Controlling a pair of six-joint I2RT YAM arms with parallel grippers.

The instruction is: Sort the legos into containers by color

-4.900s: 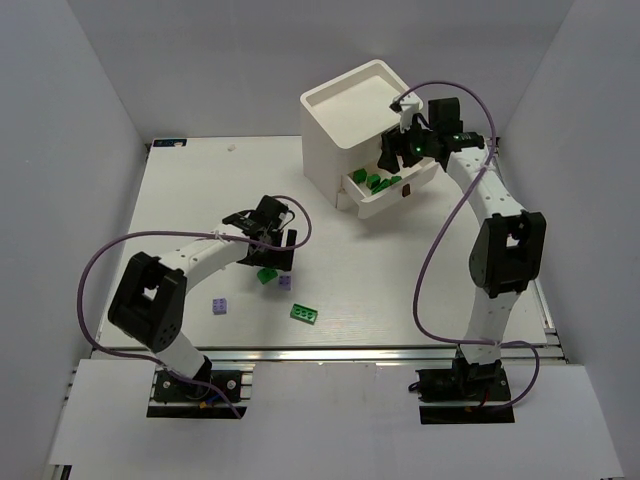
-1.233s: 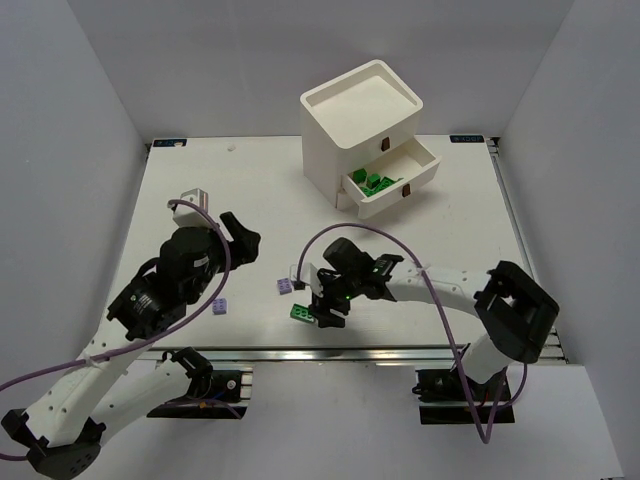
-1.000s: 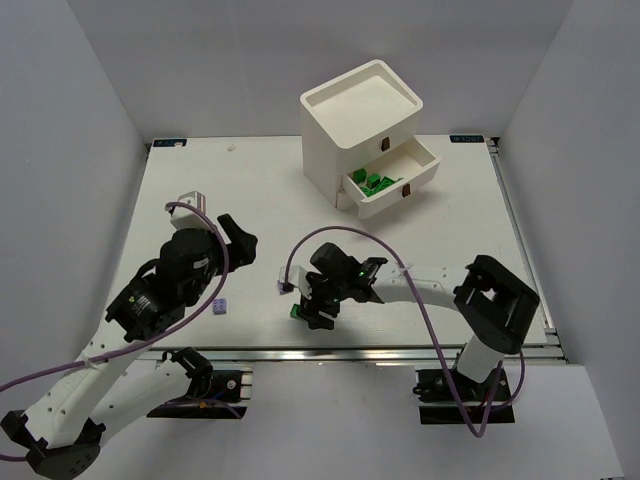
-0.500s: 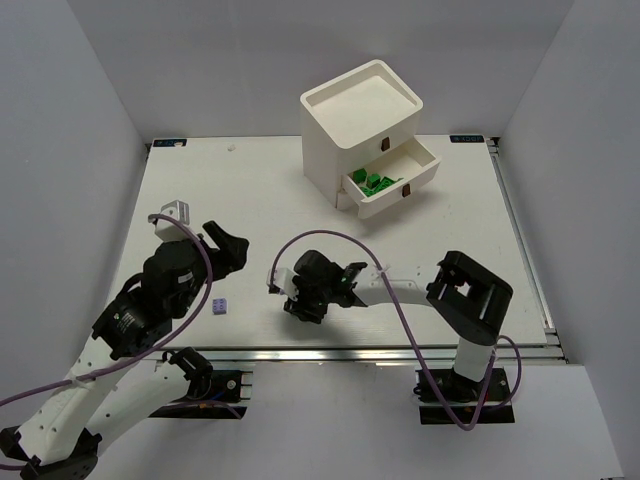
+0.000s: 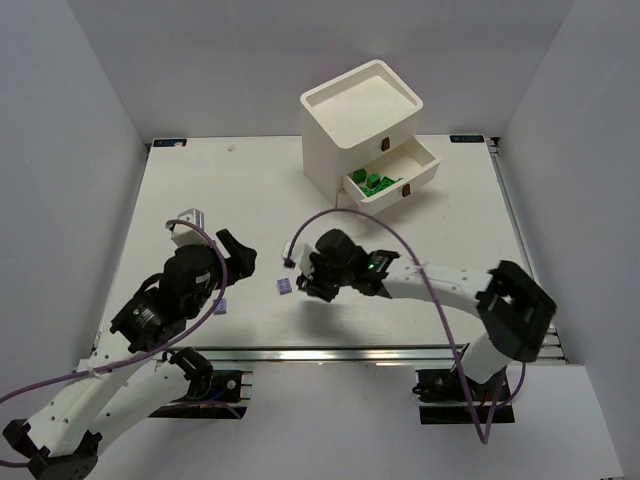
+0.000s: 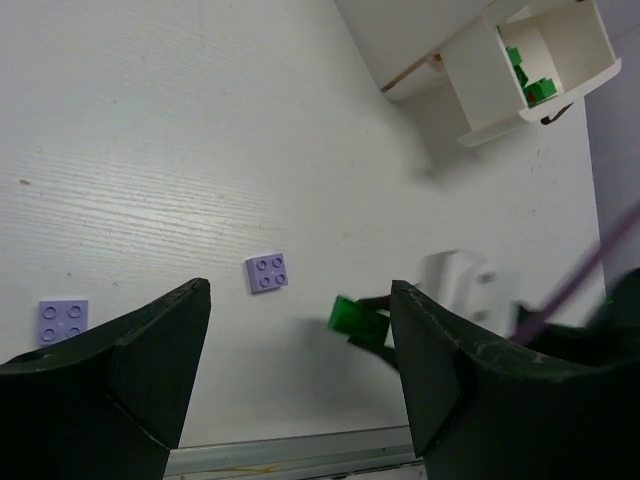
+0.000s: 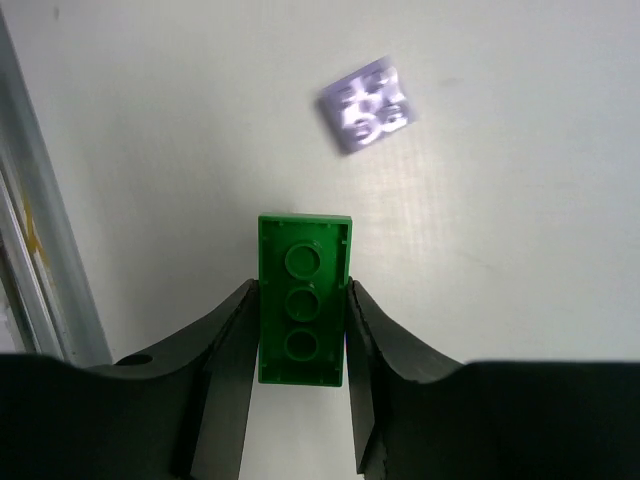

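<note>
My right gripper (image 7: pixel 300 322) is shut on a long dark green lego (image 7: pixel 302 298), held underside-up above the table. In the top view this gripper (image 5: pixel 308 284) hovers near the table's front centre, and it hides the brick. A light purple square lego (image 5: pixel 284 287) lies just left of it; it shows blurred in the right wrist view (image 7: pixel 367 105). My left gripper (image 5: pixel 238 260) is open and empty, raised over the front left. Its view shows that purple lego (image 6: pixel 268 272), a second purple one (image 6: pixel 63 321) and the held green one (image 6: pixel 358 320). No yellow-green legos are in view.
The white chest (image 5: pixel 360 115) stands at the back centre with one drawer (image 5: pixel 396 178) pulled out, holding several dark green legos (image 5: pixel 375 182). The drawer shows in the left wrist view (image 6: pixel 530 70). The metal front rail (image 7: pixel 30 250) is close to my right gripper.
My right gripper closed on the long green lego at the front of the table and lifted it slightly back. My left arm drew back to the front left, open.
</note>
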